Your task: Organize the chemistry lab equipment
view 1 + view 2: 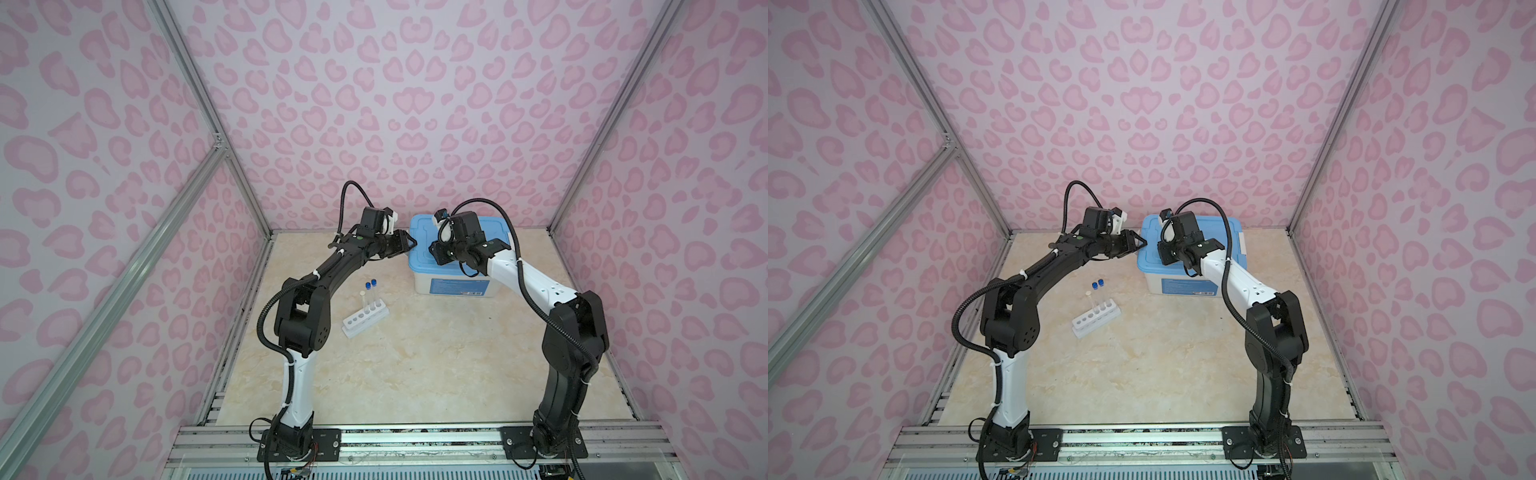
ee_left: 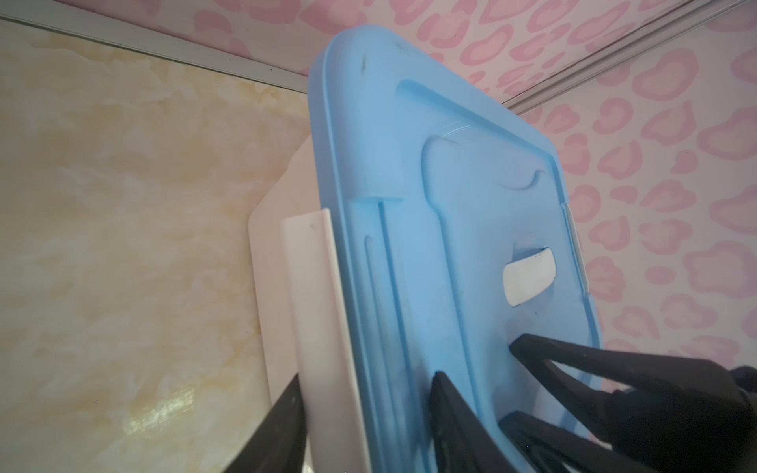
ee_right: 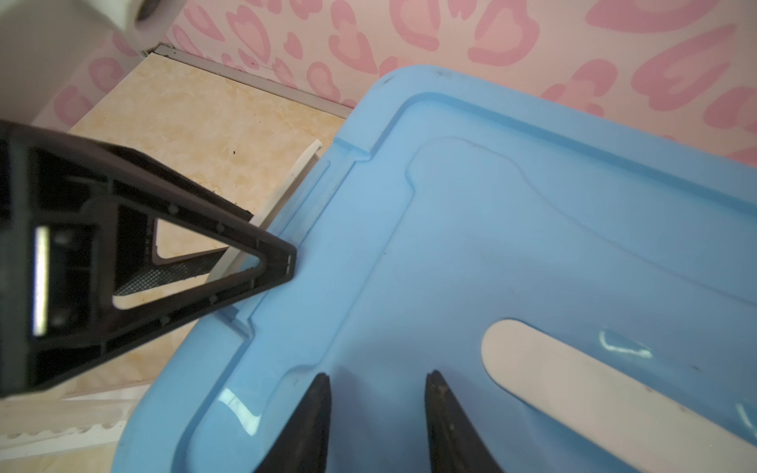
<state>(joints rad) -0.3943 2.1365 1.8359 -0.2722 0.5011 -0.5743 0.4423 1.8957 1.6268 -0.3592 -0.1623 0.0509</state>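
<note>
The white six-hole rack (image 1: 365, 322) (image 1: 1096, 320) stands on the table left of centre. In it stand two blue-capped test tubes (image 1: 371, 284) (image 1: 1097, 284) and a white-capped one (image 1: 363, 294) (image 1: 1088, 293), all upright. My left gripper (image 1: 411, 243) (image 1: 1142, 243) (image 2: 368, 376) is at the left edge of the bin's blue lid (image 2: 450, 204). Its jaws are closing on the white side latch (image 2: 311, 286) and the lid rim, one finger outside the latch and one on top of the lid. My right gripper (image 1: 434, 253) (image 1: 1163, 255) (image 3: 379, 376) is open, its tips on the lid (image 3: 532, 245) with nothing between them.
The big white bin (image 1: 457, 282) (image 1: 1187, 282) stands at the back against the wall, its blue lid on. A white handle (image 3: 573, 368) lies in a recess on the lid. Both arms reach in from the front rail. Marble tabletop (image 1: 415, 374) lies in front of the bin.
</note>
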